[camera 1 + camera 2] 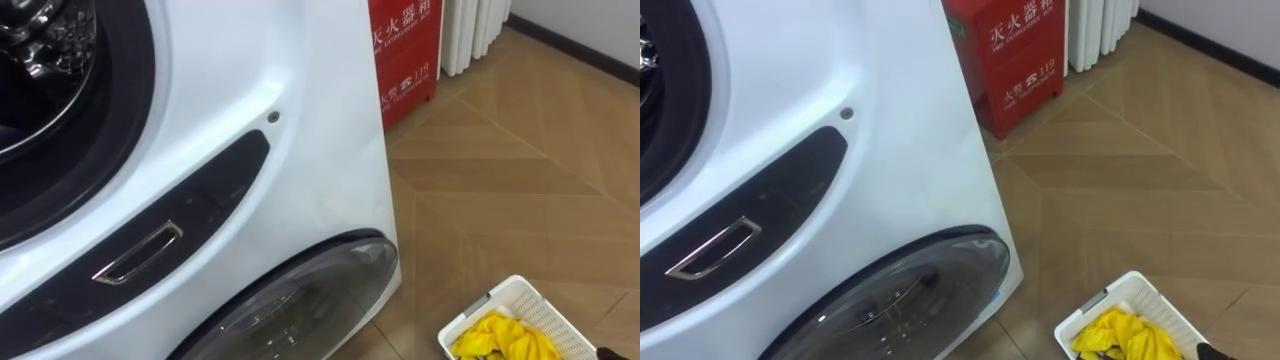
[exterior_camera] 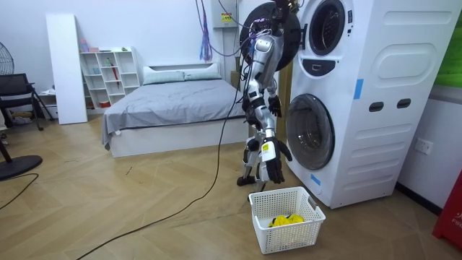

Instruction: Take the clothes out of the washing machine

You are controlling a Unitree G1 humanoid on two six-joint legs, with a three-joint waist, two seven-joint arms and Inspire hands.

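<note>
I stand facing two stacked white washing machines point(image 2: 361, 101). The upper drum's opening point(image 1: 40, 90) is at the top left of the eye views, and its round door point(image 2: 280, 32) is swung open beside my head. The lower machine's glass door point(image 1: 300, 300) is closed. A white basket point(image 1: 525, 297) stands on the floor at my lower right, with yellow clothes point(image 1: 495, 337) inside. My right hand point(image 2: 272, 162) hangs with relaxed fingers above the basket point(image 2: 285, 217), holding nothing. My left hand point(image 2: 274, 107) is at waist height toward the machine.
A red cabinet point(image 1: 405, 50) and a white radiator point(image 1: 475, 30) stand past the machine's right side. Behind me are a bed point(image 2: 173, 101), a white shelf point(image 2: 108, 72) and a dark chair point(image 2: 16, 90). Wood floor lies around the basket.
</note>
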